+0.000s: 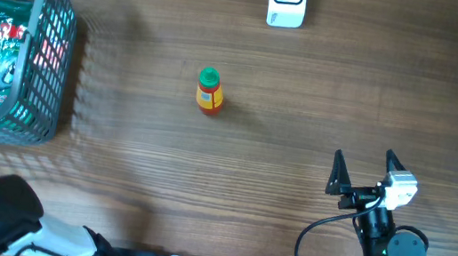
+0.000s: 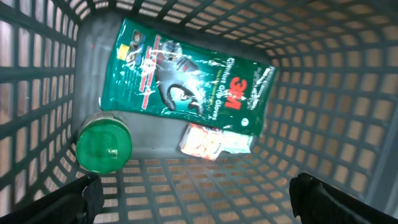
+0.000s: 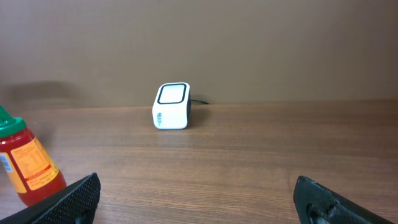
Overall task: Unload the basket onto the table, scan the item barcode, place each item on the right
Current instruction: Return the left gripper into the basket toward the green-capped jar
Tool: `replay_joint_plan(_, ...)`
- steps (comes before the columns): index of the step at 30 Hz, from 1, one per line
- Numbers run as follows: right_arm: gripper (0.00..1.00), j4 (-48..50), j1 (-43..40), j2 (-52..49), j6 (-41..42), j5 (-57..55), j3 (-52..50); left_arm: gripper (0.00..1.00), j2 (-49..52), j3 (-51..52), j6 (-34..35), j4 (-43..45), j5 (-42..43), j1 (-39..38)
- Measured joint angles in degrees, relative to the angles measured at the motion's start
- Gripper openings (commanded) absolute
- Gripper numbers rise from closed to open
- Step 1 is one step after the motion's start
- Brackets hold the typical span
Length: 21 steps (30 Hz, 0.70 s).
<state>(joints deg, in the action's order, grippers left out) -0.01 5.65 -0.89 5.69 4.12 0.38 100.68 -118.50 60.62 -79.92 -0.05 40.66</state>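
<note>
One of the goods in the basket reads as the item to scan, not the small red-orange sauce bottle with a green screw cap (image 1: 208, 91). The bottle stands upright and alone mid-table, on the bare wood-grain tabletop (image 1: 324, 88), touched by nothing.

- Its printed label shows in the right wrist view; no barcode can be made out there.
- White box-shaped barcode scanner with a dark-framed window (image 1: 287, 2): far edge, right of the bottle and well apart from it. The window faces the near side, so the item's label would have to be turned toward it.
- Right gripper (image 1: 366, 165): near right, jaws spread wide, empty, pointing toward the far edge. The bottle sits off to its left and the scanner ahead.
- Left gripper (image 2: 196, 190): jaws spread, nothing held, looking down into the basket.
- Dark grey plastic lattice basket (image 1: 53, 49): far left. It holds a flat green packet of 3M gloves (image 2: 186, 78), a round green-lidded container (image 2: 104, 145) at one corner, and a small orange-and-white sachet (image 2: 214, 142) just beside the packet's edge.

Judgement: no pick has begun.
</note>
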Motion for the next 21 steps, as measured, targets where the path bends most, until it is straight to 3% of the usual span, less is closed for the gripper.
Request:
replay_joint_plan(7,1.00,0.00,0.00,0.00,0.00,0.00,0.00,0.99,8.07,0.00,4.39,-0.22,1.51,0.00)
replay_joint_plan(15,1.00,0.00,0.00,0.00,0.00,0.00,0.00,0.99,11.06,0.04,11.15,-10.38,2.12,0.00)
replay_joint_plan(21,1.00,0.00,0.00,0.00,0.00,0.00,0.00,1.00,18.21,0.02,12.57,-13.94,1.22,-1.20)
